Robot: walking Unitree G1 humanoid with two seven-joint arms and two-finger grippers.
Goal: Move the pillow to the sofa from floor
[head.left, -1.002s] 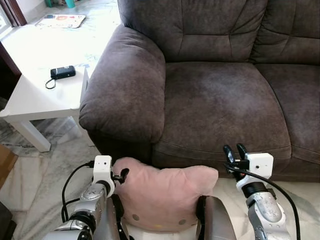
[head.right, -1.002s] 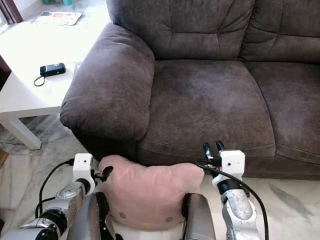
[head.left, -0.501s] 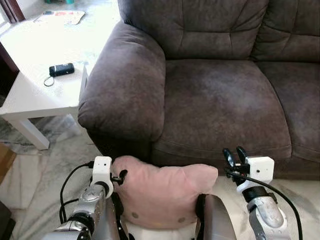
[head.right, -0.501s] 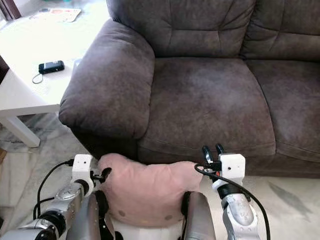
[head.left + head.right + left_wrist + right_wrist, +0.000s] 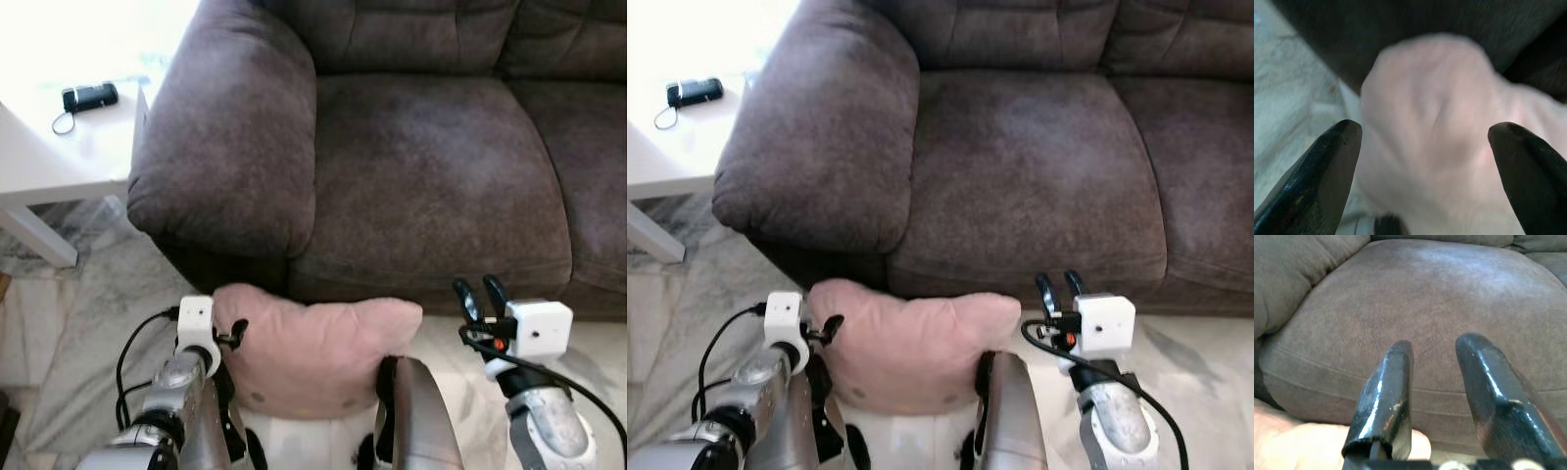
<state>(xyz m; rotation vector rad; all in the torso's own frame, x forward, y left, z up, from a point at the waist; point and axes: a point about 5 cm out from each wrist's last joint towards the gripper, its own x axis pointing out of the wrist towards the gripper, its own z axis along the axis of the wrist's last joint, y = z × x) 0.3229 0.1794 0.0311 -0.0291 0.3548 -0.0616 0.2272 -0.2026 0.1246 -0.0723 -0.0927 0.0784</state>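
Left eye view, pink pillow [image 5: 318,352] lying on floor [image 5: 78,304] against sofa [image 5: 431,176] front, left gripper [image 5: 235,335] spread wide at its corner, right gripper [image 5: 474,297] slightly parted, raised beside it.

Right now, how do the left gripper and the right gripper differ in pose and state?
The left gripper is open wide, with the pink pillow between its fingers; the right gripper is open only narrowly and holds nothing. The left gripper sits against the pillow's left corner, while the right gripper stands apart from the pillow's right end, pointing at the sofa seat. Both have two long black fingers.
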